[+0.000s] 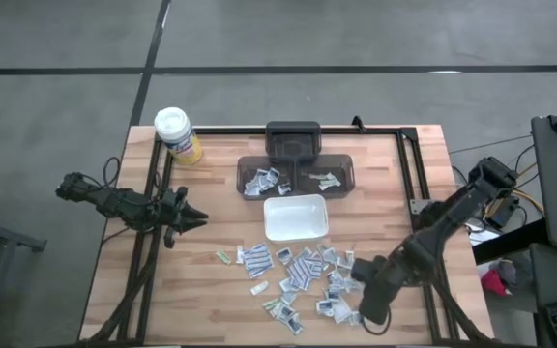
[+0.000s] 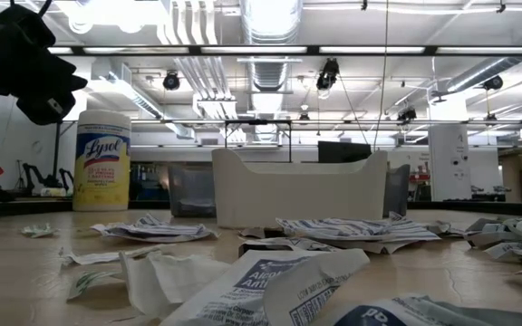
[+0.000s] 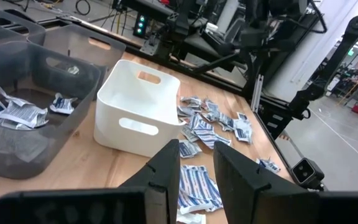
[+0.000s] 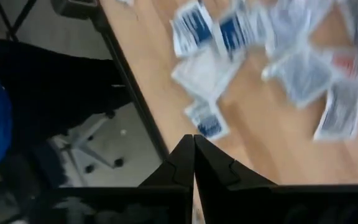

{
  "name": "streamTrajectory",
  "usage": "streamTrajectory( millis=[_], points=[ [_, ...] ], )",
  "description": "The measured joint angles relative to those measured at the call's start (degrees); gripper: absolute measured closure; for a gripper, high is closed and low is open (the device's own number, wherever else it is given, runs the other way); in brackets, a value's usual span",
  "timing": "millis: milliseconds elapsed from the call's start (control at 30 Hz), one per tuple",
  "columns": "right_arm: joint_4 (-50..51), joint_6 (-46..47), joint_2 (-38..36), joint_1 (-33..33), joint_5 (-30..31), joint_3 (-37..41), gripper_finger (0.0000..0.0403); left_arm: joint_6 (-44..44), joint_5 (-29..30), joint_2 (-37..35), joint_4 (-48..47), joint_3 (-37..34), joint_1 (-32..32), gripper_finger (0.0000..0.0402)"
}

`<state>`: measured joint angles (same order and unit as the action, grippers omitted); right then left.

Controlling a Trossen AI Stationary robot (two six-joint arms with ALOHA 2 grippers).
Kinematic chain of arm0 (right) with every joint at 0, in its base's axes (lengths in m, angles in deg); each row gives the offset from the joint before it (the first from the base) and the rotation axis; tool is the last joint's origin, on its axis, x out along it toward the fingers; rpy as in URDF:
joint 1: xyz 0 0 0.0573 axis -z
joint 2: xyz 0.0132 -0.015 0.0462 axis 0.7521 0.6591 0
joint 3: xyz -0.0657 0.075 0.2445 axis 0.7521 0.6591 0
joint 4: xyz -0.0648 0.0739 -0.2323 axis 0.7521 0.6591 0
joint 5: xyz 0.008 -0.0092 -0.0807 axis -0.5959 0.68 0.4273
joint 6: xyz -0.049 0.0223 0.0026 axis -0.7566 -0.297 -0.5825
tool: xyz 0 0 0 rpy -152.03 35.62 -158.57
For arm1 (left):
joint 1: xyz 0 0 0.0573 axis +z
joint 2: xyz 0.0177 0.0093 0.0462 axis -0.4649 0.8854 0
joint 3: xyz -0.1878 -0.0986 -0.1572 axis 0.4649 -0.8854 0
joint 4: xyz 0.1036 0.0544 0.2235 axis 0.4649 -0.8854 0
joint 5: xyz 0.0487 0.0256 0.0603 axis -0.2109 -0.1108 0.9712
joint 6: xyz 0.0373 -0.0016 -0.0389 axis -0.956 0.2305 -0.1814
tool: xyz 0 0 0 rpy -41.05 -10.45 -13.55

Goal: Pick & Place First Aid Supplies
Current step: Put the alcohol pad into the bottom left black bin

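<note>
High view: showing right gripper [image 1: 367, 311] hovering at the near right edge of the packets [image 1: 303, 275], over the packets closest to the table's front right corner. Fingers pressed fully together in right wrist view [image 4: 193, 163], pinching nothing visible. Packets lying just ahead of and beneath those tips, away from the table edge, toward table centre. Nearest packet [image 4: 209, 122] sitting just past the fingertips near the black edge rail [image 4: 132, 93]; blur hiding its exact orientation.

Left gripper [image 1: 193, 220] waiting over the table's left side, well apart from the scatter, pointing toward the white tray [image 1: 296, 217]. Fingers [image 3: 166, 180] standing partly apart in left wrist view, empty between them.

Right arm clearly nearer to the pile; judging next pick as belonging to it, needing jaws reopened before descending.

Packets spreading loosely across the near half of the wooden table [image 1: 211, 184], between white tray and front edge, many overlapping. Looking small, flat, white and grey with blue print, a few greenish at the left end [image 1: 224, 256]. Some more already lying in the dark bins [image 1: 298, 176] behind the white tray. Yellow canister [image 1: 178, 135] standing at far left corner, untouched.
</note>
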<state>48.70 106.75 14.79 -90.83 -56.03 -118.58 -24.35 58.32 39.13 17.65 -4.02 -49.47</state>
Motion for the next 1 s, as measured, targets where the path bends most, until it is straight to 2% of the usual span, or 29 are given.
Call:
streamTrajectory(
  millis=[133,333,633,767,1000],
  points=[
    [-4.7,7.4,0.0,-2.4,-1.4,2.5,0.0394,0.1,0.0,0.0,0.0,0.0,0.0,0.0310],
    [-13.4,13.6,0.0,-4.5,-1.5,5.7,0.0391,0.0,0.0,0.0,0.0,0.0,0.0,0.0310],
    [-13.7,19.7,0.0,-5.4,-1.4,7.4,0.0326,0.0,0.0,0.0,0.0,0.0,0.0,0.0310],
    [-13.7,26.2,0.9,-5.4,-1.4,8.3,0.0298,0.0,0.0,0.0,0.0,0.0,0.0,0.0310],
    [-16.2,32.4,5.7,-5.6,-2.9,8.6,0.0280,0.0,0.0,0.1,0.0,0.0,0.0,0.0310]
  ],
)
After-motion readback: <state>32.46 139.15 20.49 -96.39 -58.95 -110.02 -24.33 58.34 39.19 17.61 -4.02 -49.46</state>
